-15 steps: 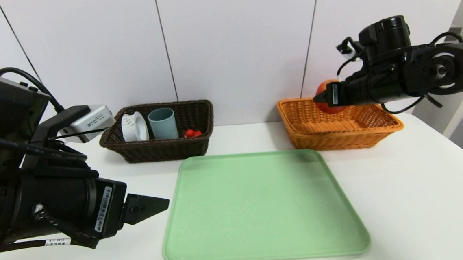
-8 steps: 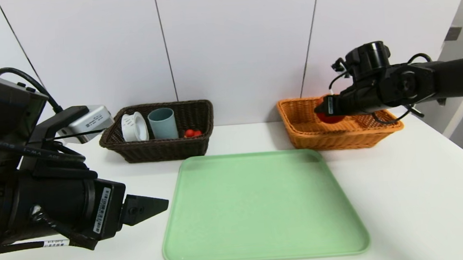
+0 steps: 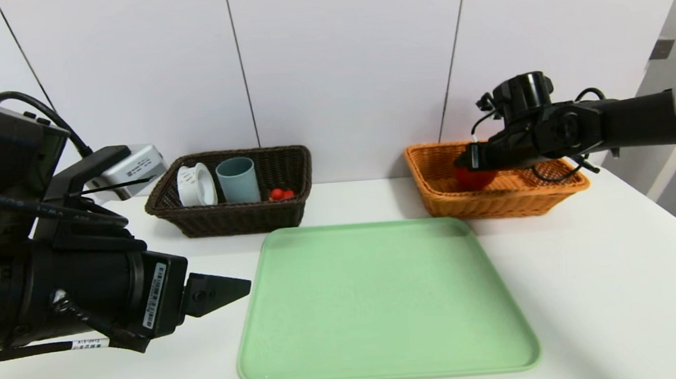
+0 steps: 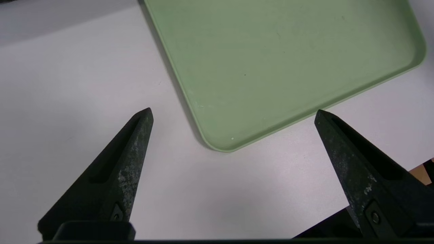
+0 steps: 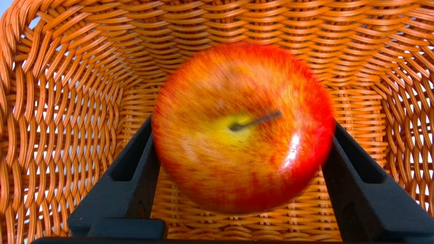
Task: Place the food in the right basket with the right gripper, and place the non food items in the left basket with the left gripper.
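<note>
Head view and both wrist views, one moment of a sorting task. The right gripper [image 3: 465, 160] reaches into the orange basket [image 3: 451, 196] at the far right of the white table [image 3: 618, 289]. An apple [image 5: 242, 127] sits between its two black fingers [image 5: 130, 176] inside the basket. It is red-orange with a yellow patch around a short dark stem, and its outline is smeared. The fingers are opening to let go of the apple; they lie close along its sides, and the contact itself is blurred. In the head view only a red sliver of the apple shows below the gripper; the rest is hidden behind the arm and the basket's near wall.

The left gripper [image 4: 234, 113] hangs spread wide above the table, beside a rounded corner of the green tray [image 4: 288, 61], grasping nothing. White labels with barcode-like print sit on both arms; their writing is too small to read.

The dark basket [image 3: 227, 218] at the far left holds a white ring-shaped item [image 3: 196, 184], a grey-blue cup [image 3: 237, 178] and small red pieces [image 3: 282, 194], the last partly hidden by the basket's wall and not identifiable. The left arm's body is cut off by the picture's edge.
</note>
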